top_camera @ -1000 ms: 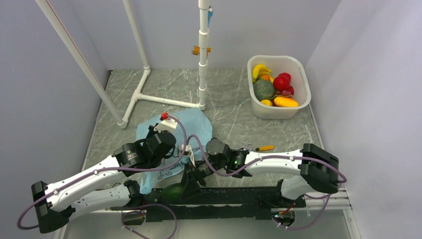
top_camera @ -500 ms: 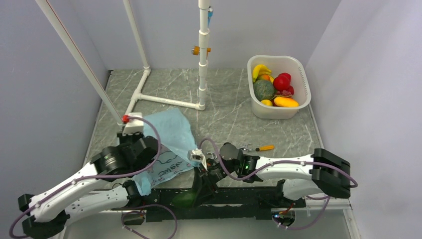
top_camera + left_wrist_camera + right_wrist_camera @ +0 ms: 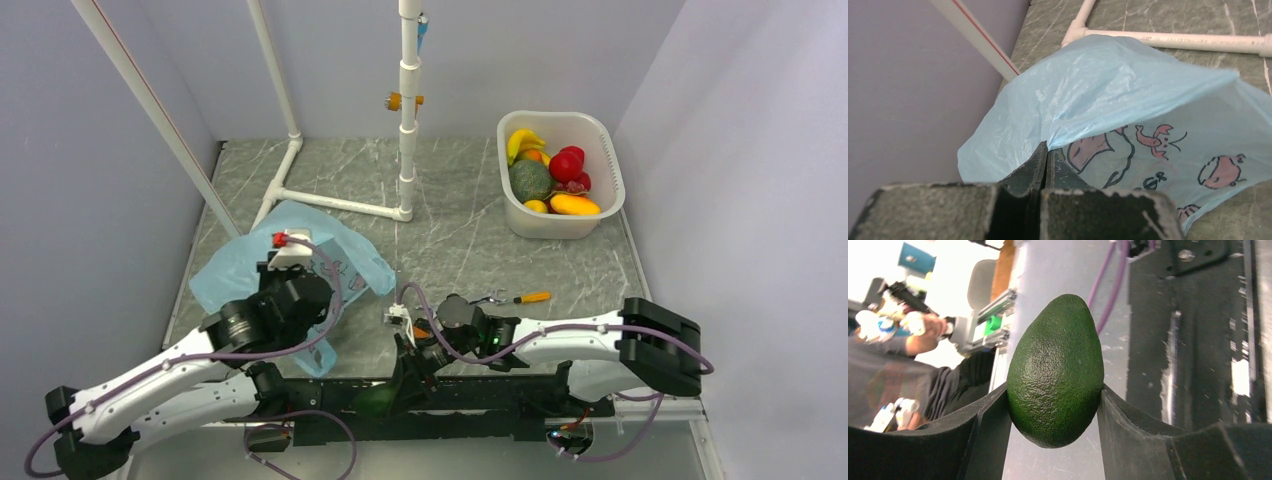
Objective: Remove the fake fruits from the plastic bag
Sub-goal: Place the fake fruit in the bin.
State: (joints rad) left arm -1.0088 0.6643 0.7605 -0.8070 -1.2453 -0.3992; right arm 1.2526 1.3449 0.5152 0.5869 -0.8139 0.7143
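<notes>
The light-blue plastic bag (image 3: 235, 272) with pink cartoon print hangs lifted at the left; it fills the left wrist view (image 3: 1108, 95). My left gripper (image 3: 1047, 148) is shut on a fold of the bag, under its wrist in the top view (image 3: 292, 288). My right gripper (image 3: 1054, 390) is shut on a dark green, pebbled avocado-shaped fruit (image 3: 1055, 370), held over the black rail at the near edge (image 3: 376, 399). No fruit shows inside the bag. A banana (image 3: 522, 140), red fruit (image 3: 566, 164) and mango (image 3: 574, 205) lie in the white tub (image 3: 608, 150).
The tub at the back right also holds a big dark green melon (image 3: 530, 180). A white pipe frame (image 3: 406, 120) stands at the back middle, with a slanted pole (image 3: 160, 130) at the left. A small orange-handled tool (image 3: 530, 297) lies by the right arm.
My left gripper has pulled the bag left and up, so it now billows off the table. My right gripper has shifted slightly right, still holding the green fruit.
</notes>
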